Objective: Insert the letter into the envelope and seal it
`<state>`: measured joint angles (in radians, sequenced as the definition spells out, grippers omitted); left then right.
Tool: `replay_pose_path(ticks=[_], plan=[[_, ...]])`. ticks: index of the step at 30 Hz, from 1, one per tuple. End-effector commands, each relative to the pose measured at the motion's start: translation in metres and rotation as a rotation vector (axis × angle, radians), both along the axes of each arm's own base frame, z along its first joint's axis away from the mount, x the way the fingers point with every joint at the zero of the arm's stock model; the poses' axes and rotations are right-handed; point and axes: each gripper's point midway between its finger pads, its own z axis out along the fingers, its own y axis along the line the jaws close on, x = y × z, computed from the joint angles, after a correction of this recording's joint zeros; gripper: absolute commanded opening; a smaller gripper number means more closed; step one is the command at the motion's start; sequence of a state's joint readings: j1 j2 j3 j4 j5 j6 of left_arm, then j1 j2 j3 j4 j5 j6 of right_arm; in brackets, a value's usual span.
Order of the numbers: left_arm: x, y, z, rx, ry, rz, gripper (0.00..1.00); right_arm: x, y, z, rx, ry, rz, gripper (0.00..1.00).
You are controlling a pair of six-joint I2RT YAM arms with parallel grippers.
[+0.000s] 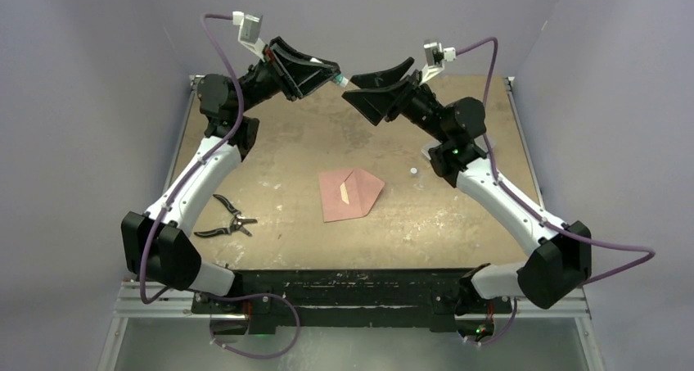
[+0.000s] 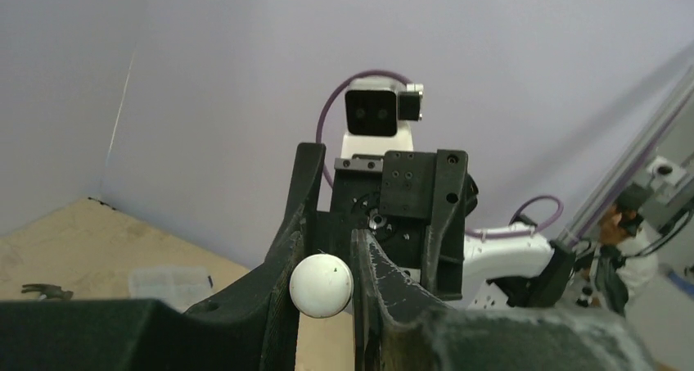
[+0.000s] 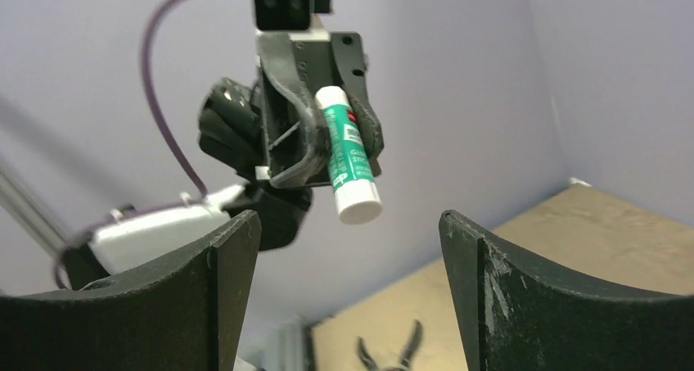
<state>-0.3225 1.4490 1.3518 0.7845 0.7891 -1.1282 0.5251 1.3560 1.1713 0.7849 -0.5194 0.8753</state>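
Overhead, both arms are raised beyond the envelope (image 1: 348,197), their ends facing each other in the air above the far half of the counter (image 1: 286,158); the envelope itself lies flat well below and nearer the arm bases, about midway between the two arms.

The left tool (image 1: 331,77) pinches a green-and-white glue stick (image 3: 348,154) around its middle; the stick's long axis runs roughly level, from the left tool towards the right tool (image 1: 364,88), with a flat white end leading; whether that end is a cap or the base cannot be told. The right tool's fingers (image 3: 221,281) are spread wide and hold nothing; they face the stick's white end from just beside it, apparently without touching.

The envelope's pointed flap is folded open and points towards the right arm's side, showing a pale strip where it meets the body; no separate letter is seen on the counter, so the letter is probably already tucked inside, though this is a judgement.

To the right of the envelope, just beyond the flap tip, lies a small white round thing (image 1: 413,171), too small to name; to the left of the envelope, well apart, lie pliers (image 1: 227,220).

Sealing looks like the step in hand; for it, the stick must come down and nearer from beyond the envelope, tipping from level to point downwards at the flap.
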Motion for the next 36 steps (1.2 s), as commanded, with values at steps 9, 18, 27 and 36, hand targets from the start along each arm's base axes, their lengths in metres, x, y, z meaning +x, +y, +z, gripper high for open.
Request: replay_pose_path(ticks=[9, 18, 27, 36], plan=[[-0.066, 0.006, -0.01, 0.188, -0.741, 0.004, 0.0, -0.013, -0.009, -0.028, -0.31, -0.393, -0.15, 0.78], [-0.077, 0.008, -0.007, 0.107, -0.755, -0.033, 0.0, -0.015, -0.009, -0.015, -0.272, -0.47, -0.165, 0.75], [-0.064, 0.012, 0.019, 0.01, -0.519, 0.0, 0.0, -0.017, -0.012, 0.014, -0.168, -0.485, -0.214, 0.71], [-0.002, 0.018, 0.019, -0.103, 0.183, 0.081, 0.0, 0.003, -0.028, 0.05, -0.242, -0.72, -0.52, 0.75]])
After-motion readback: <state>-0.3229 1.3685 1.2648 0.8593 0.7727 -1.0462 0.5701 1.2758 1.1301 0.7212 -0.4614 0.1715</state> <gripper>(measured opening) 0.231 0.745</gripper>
